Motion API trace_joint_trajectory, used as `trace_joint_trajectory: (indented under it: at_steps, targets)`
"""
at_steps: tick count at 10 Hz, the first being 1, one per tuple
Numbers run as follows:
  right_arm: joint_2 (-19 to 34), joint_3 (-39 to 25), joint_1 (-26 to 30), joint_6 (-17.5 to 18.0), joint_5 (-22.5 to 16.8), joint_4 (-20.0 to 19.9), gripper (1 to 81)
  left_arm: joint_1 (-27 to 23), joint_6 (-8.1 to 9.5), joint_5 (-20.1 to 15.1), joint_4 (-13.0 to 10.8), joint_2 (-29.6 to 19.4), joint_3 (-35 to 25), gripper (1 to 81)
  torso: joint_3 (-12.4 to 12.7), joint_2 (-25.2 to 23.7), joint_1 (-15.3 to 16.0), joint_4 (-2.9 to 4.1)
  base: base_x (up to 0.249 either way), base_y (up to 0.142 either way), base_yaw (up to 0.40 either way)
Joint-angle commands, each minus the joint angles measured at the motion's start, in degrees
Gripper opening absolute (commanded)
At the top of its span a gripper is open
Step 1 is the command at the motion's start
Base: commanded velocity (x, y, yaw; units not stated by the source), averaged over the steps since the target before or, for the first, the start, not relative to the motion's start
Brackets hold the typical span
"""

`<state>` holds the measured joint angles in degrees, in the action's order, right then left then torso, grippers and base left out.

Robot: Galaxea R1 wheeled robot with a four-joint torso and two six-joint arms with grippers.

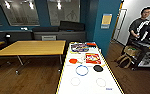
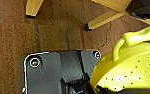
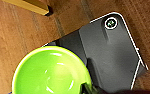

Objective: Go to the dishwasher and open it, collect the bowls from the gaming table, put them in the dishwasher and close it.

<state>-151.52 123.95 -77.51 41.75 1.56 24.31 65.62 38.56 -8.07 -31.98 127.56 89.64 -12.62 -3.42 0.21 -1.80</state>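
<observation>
gaming table [image 1: 91,86] glossy white | floor [image 1: 33,77] wood (brown) | green bowl [image 3: 51,72] shiny

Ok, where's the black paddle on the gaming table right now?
In the head view the black paddle sits on the gaming table, toward its right edge, just right of the blue ring and below the red packet.

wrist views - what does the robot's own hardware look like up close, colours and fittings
In both wrist views a wide dark grey plate with a thin pale edge and rounded corners, round silver-ringed fittings at the corners. The left gripper area is black with a hint of blue; the right gripper area is dark.
</observation>
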Motion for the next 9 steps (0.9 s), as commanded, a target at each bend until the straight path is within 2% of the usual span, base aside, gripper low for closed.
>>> trace_joint_trajectory:
  at_steps: [1,2,5,6,9]
  targets:
    - [-2.5,3.21,0.9,-0.18,-2.0,2.94,1.0,2.45,-2.61,0.51,-1.42,6.04,7.66,1.0,0.0,0.0,0.0,0.0,0.0,0.0,0.0]
    - [-3.64,4.27,0.64,-0.18,-2.0,3.38,1.0,3.94,-3.49,2.62,-1.42,8.24,11.44,1.0,1.59,0.0,0.0,0.0,0.0,0.0,0.0]
    - [-4.96,5.32,0.37,-0.18,-2.0,3.9,1.0,6.76,-3.93,4.19,-1.42,10.79,16.36,1.0,3.82,0.0,-0.02,0.0,0.0,0.0,0.0]
    - [-5.05,5.32,0.37,-0.18,-2.0,3.9,1.0,7.29,-3.93,4.64,-1.42,11.22,17.41,1.0,2.49,-0.04,-0.07,0.0,0.0,0.0,0.0]
    - [-5.75,7.25,-0.24,-0.26,-2.0,3.99,1.0,8.86,-4.37,5.34,-1.42,13.77,21.71,1.0,3.0,-0.11,-0.13,0.0,0.0,0.0,0.0]
